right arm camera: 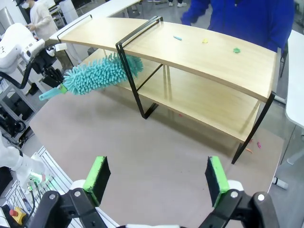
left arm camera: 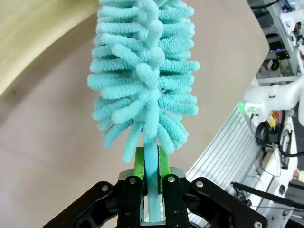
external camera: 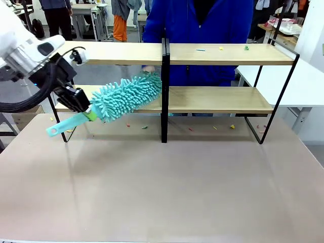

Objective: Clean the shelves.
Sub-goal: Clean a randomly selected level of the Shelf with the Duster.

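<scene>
Because the duster [external camera: 129, 96] has to reach in between the two boards of the shelves [external camera: 276, 76], we hold it low and slanted. Its pale teal handle [external camera: 61, 127] points down toward the near left, and its fluffy head rises to the right into the gap under the upper board [external camera: 116, 53]. The tip lies just beside the black centre post [external camera: 164, 101], over the left half of the lower board [external camera: 217, 99]. We cannot tell whether the fibres press on the wood or only brush above it. The shelves stand across the far part of the counter [external camera: 162, 187], with a person [external camera: 202, 30] in blue right behind them. Small coloured scraps [external camera: 221, 48] lie on the right half of the upper board, and more lie on the counter beneath the frame, so we judge that side is yet to be swept. Our left gripper [left arm camera: 151, 171] is clamped tight on the handle just below the head, its green pads flat against both sides of the stem. Gripping that close to the head, we think, keeps the head from sagging or twisting as it sweeps. Our right gripper [right arm camera: 156, 175] hangs above the near counter with its fingers spread wide, holding nothing and touching nothing, well apart from the shelves.
</scene>
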`<state>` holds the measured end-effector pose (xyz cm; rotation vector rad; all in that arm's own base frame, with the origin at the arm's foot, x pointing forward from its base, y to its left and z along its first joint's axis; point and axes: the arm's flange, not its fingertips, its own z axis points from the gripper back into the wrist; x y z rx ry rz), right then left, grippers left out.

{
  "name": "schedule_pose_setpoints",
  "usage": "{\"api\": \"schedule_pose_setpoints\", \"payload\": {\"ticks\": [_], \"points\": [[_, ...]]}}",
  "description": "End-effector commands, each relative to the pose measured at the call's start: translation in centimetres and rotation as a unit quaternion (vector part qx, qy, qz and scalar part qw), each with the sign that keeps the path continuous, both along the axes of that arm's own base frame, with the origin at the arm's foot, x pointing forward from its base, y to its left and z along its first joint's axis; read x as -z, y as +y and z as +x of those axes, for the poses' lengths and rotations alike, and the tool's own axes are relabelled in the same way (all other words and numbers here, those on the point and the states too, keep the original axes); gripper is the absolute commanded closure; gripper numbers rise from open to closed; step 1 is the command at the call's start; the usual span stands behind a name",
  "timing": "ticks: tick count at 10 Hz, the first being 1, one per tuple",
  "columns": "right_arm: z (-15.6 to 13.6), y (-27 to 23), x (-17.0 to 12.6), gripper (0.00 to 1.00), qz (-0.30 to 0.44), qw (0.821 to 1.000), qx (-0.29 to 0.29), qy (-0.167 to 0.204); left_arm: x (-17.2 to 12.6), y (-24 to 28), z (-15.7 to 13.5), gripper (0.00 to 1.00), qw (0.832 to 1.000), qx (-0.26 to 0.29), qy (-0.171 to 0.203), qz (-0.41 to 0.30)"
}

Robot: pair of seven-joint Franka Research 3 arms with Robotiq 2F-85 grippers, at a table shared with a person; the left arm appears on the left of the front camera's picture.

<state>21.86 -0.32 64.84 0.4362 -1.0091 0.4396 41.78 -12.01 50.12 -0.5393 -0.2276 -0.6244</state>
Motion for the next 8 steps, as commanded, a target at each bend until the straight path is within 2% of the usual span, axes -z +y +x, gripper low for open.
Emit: {"api": "schedule_pose_setpoints", "payload": {"ticks": [1,5,6,8], "points": [[0.0,0.0,0.0,0.00,0.000,1.000,0.000,0.001,0.1,-1.1,1.7,0.87,0.999,-0.040,-0.002,0.014],[0.0,0.0,0.0,0.00,0.000,1.000,0.000,0.001,1.5,-0.6,4.2,0.87,0.992,-0.096,0.040,0.075],[0.0,0.0,0.0,0.00,0.000,1.000,0.000,0.001,1.4,0.0,4.3,0.87,0.989,-0.114,0.040,0.087],[0.0,0.0,0.0,0.00,0.000,1.000,0.000,0.001,0.3,2.5,3.6,0.87,0.977,-0.190,0.025,0.096]]}}
